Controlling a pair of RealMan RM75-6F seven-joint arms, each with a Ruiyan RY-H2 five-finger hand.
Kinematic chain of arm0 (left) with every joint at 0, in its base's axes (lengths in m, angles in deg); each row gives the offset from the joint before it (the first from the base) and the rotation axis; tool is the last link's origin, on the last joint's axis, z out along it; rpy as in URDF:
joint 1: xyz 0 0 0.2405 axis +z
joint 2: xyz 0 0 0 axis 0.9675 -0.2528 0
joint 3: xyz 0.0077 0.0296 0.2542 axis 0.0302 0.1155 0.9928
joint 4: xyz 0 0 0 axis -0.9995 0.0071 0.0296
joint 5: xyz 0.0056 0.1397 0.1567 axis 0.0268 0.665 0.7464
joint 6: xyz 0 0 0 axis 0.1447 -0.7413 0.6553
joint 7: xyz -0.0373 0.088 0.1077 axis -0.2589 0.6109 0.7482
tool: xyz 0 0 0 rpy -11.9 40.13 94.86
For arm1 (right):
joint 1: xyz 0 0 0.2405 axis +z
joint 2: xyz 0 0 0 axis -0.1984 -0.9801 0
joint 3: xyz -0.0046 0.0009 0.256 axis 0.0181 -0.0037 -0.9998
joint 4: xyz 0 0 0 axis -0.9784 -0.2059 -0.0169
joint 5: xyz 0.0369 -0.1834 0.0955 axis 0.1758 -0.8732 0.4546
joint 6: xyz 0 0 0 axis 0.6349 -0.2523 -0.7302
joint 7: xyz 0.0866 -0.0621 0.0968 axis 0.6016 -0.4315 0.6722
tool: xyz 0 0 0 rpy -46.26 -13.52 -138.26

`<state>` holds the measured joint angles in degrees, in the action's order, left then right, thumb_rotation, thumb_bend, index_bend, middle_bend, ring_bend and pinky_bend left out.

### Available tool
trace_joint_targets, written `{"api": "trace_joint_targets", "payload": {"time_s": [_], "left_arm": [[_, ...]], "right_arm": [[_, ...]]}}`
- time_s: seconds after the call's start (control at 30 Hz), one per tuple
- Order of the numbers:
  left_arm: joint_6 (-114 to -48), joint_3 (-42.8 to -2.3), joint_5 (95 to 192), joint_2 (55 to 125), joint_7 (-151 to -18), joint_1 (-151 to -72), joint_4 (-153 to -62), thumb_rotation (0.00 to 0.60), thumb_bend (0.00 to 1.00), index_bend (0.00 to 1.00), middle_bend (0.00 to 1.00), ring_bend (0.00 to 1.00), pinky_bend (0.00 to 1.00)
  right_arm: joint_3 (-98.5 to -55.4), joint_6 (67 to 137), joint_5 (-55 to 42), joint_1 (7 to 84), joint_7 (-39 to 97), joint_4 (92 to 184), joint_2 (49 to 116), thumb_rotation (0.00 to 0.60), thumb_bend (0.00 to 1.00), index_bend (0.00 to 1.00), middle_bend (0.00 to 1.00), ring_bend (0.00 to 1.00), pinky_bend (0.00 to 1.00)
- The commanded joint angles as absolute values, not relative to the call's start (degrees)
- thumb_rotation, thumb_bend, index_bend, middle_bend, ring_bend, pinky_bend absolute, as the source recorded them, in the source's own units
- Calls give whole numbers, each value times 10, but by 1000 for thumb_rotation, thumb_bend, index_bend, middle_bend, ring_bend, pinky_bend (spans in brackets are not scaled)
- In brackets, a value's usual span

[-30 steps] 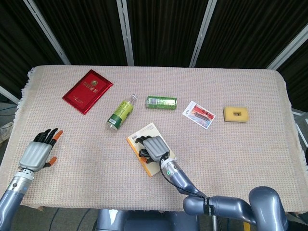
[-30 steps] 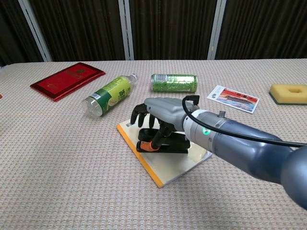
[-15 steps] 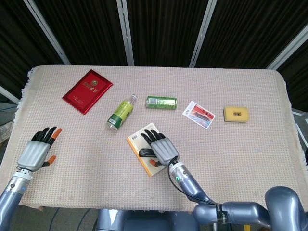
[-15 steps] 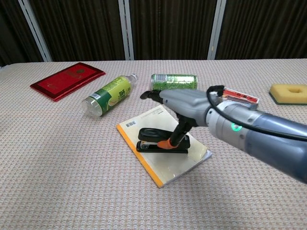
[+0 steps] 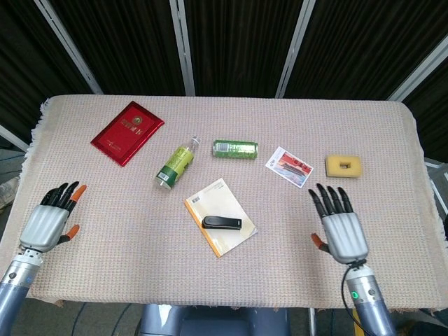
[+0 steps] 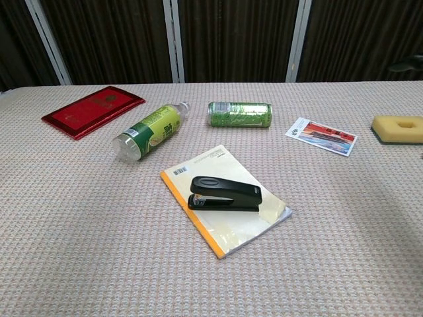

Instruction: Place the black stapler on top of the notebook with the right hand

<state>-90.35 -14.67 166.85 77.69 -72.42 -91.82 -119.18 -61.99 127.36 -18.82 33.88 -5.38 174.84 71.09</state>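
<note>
The black stapler point(image 5: 222, 222) point(image 6: 225, 193) lies flat on the cream notebook with an orange spine point(image 5: 234, 213) point(image 6: 238, 228) at the table's front middle. Nothing touches either one. My right hand point(image 5: 341, 228) is at the front right of the table, far from the notebook, fingers spread and empty. Only a fingertip of it shows in the chest view. My left hand point(image 5: 50, 220) hovers at the front left edge, fingers spread, holding nothing.
A red booklet point(image 5: 127, 132) lies at the back left. A green bottle point(image 5: 176, 164) and a green can point(image 5: 234, 148) lie behind the notebook. A printed card point(image 5: 289, 166) and a yellow sponge point(image 5: 343, 166) sit to the right.
My right hand let go of the stapler, lifted off the notebook and drew back to the front right. The stapler stays on the notebook. My left hand shifted slightly.
</note>
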Motion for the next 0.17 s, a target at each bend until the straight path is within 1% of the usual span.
{"api": "trace_joint_targets", "payload": {"time_s": [0.03, 0.1, 0.17], "left_arm": [[-912, -142, 1675, 772, -716, -912, -1203, 600, 304, 0, 0, 0, 128], [-915, -138, 1679, 769, -710, -909, -1212, 600, 303, 0, 0, 0, 128], [-920, -136, 1685, 766, -707, -907, -1221, 600, 303, 0, 0, 0, 127]], "right_arm": [[-571, 1345, -236, 245, 88, 1636, 686, 600, 183, 0, 0, 0, 0], [-574, 1356, -228, 221, 136, 1590, 691, 600, 174, 0, 0, 0, 0], [-576, 1348, -213, 210, 152, 1564, 689, 600, 166, 0, 0, 0, 0]]}}
